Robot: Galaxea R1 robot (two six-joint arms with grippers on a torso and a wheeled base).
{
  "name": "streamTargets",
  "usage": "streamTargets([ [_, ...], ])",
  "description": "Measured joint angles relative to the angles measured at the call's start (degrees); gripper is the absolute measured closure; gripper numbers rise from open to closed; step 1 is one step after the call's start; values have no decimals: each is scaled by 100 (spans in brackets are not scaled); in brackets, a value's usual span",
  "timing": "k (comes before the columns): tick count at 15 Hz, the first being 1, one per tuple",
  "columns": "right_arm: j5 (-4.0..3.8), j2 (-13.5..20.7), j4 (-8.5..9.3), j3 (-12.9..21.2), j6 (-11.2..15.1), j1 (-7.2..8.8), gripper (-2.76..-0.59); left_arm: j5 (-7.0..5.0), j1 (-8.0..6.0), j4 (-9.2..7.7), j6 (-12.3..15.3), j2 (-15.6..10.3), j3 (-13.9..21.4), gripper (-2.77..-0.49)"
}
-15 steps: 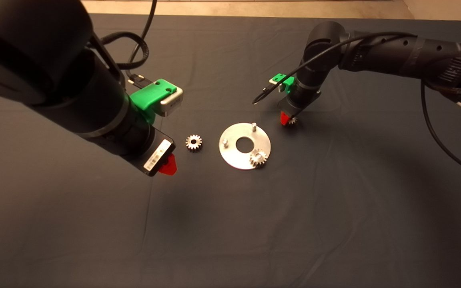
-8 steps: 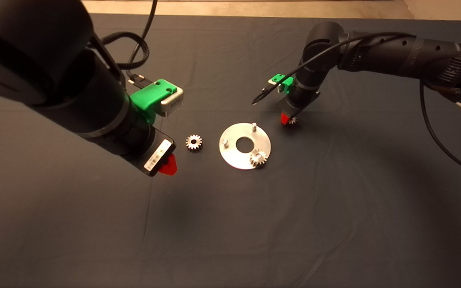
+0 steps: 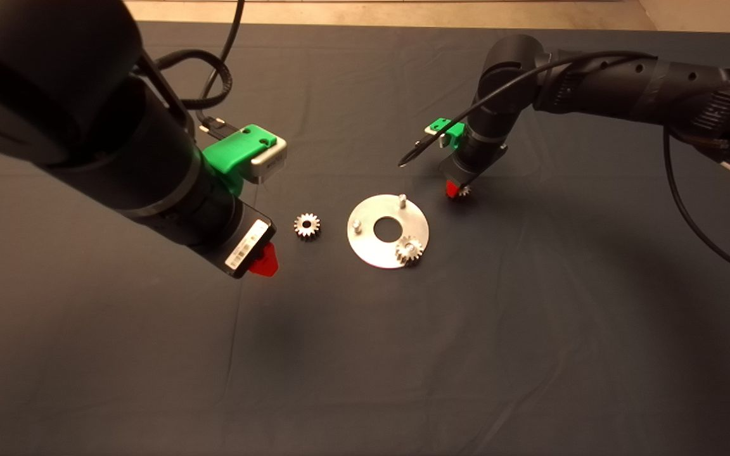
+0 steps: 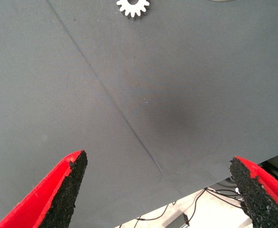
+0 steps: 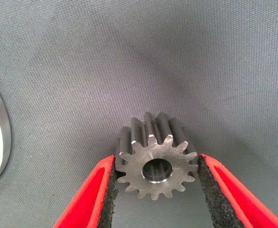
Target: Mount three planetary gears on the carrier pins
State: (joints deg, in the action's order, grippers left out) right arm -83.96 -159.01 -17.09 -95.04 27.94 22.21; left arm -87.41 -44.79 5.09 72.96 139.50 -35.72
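Silvery gear [image 5: 156, 164] sits clamped between the right hand's [image 5: 155, 190] red fingers [image 5: 94, 194].

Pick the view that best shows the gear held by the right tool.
The right wrist view: the gear sits between the right tool's pads, bore and teeth clear. The head view shows only a sliver of it; the left wrist view shows another gear.

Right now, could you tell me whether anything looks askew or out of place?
Nothing stands out: one gear sits on the disc, another lies flat on the mat, and the right gripper holds the third squarely.
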Motion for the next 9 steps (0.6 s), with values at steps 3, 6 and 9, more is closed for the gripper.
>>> streamTargets([
  [3,-52,9,-2,24,2,0,-123,0,0,-2,0,-2,-1,-217],
  [6,-184,39,-2,174,3,0,-123,-2,0,0,0,-16,-2,-217],
  [9,-289,46,-2,207,3,0,-123,0,0,-2,0,-17,-2,-217],
])
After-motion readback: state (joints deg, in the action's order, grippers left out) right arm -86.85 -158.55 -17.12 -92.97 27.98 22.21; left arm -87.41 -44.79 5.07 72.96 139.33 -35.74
